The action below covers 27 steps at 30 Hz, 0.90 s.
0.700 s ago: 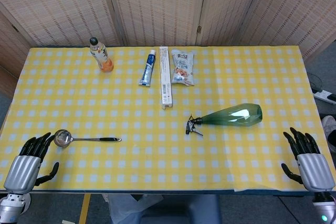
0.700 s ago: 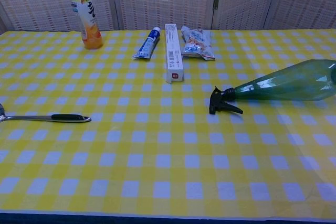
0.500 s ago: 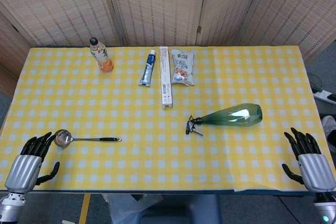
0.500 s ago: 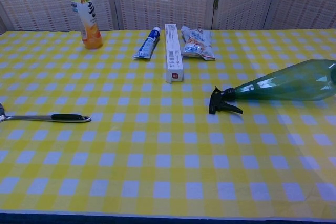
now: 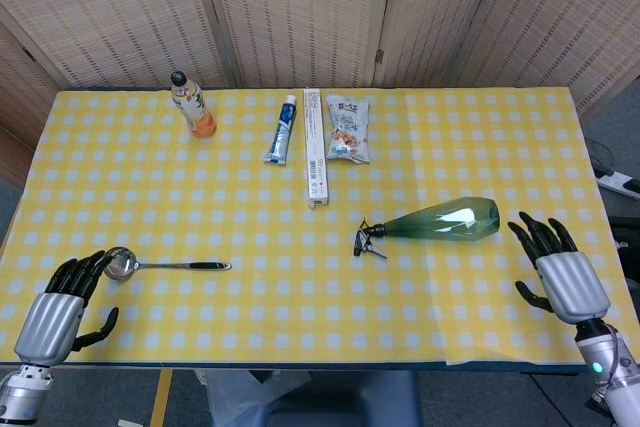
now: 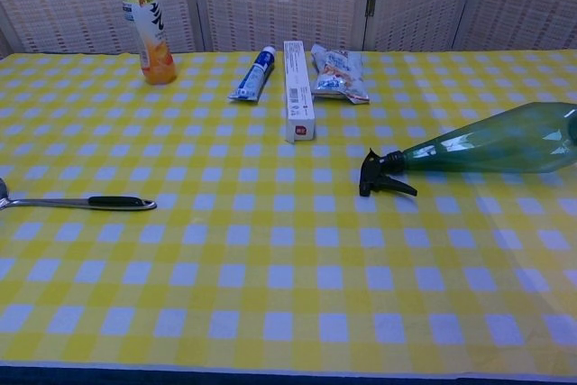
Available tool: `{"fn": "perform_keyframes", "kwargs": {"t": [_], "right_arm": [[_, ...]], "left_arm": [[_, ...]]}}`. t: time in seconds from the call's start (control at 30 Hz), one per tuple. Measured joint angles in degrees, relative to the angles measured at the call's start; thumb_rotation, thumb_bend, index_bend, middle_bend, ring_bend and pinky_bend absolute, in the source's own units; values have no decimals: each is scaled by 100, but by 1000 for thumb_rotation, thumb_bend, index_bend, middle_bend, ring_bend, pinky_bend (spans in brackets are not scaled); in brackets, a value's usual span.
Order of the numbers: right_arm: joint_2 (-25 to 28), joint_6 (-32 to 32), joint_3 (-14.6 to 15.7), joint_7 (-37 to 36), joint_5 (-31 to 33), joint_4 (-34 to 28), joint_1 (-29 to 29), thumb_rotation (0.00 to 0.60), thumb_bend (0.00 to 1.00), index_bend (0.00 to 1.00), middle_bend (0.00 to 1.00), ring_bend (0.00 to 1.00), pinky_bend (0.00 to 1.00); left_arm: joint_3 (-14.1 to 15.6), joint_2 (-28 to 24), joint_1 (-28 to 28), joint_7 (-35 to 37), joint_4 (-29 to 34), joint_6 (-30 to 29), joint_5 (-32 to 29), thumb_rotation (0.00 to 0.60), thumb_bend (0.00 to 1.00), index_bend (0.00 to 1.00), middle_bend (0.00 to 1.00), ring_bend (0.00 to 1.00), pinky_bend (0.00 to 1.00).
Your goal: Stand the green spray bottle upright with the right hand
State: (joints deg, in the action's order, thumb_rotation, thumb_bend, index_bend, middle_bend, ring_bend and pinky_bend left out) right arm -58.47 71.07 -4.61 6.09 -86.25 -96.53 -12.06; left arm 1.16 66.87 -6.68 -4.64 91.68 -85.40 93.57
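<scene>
Right robot hand [image 5: 560, 272] had moved up the worktop edge toward the bottle; nothing else had shifted.

The green translucent plastic spray bottle [image 5: 440, 220] lay on its side on the yellow-and-white checked worktop [image 5: 450, 137], black trigger head pointing left, base toward the right robot hand, which was near it but apart, fingers spread and holding nothing. The left robot hand [image 5: 62, 305] sat at the near left corner, also spread and empty, fingertips just beside the bowl of a steel ladle with a black handle [image 5: 160, 265]. Along the far side stood an upright orange drink bottle [image 5: 192, 105], then a blue-and-white toothpaste tube [image 5: 282, 131], a long white carton [image 5: 316, 161] and a printed snack packet [image 5: 348, 128], all lying flat.
</scene>
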Motion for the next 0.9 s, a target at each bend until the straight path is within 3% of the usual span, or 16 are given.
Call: {"fn": "perform_keyframes", "kwargs": {"t": [0.17, 0.33, 0.63, 0.9], "right_arm": [[72, -1275, -387, 628, 881, -312, -909, 600, 337, 6, 60, 121, 0], [-72, -1905, -595, 1464, 1852, -490, -1674, 600, 337, 31, 67, 125, 0], [-1067, -2194, -547, 3285, 3871, -301, -2768, 600, 337, 40, 70, 133, 0], [-2222, -2250, -281, 4052, 4790, 649, -3620, 600, 337, 85, 89, 146, 0]], "left_arm": [[27, -56, 9, 206, 7, -58, 83, 395, 489, 0, 110, 125, 130], [77, -130, 15, 453, -36, -126, 202, 398, 489, 0, 110, 125, 129], [146, -240, 88, 722, -35, -346, 379, 396, 489, 0, 110, 121, 123], [156, -346, 141, 956, -45, -470, 398, 395, 488, 0, 110, 121, 122]]}}
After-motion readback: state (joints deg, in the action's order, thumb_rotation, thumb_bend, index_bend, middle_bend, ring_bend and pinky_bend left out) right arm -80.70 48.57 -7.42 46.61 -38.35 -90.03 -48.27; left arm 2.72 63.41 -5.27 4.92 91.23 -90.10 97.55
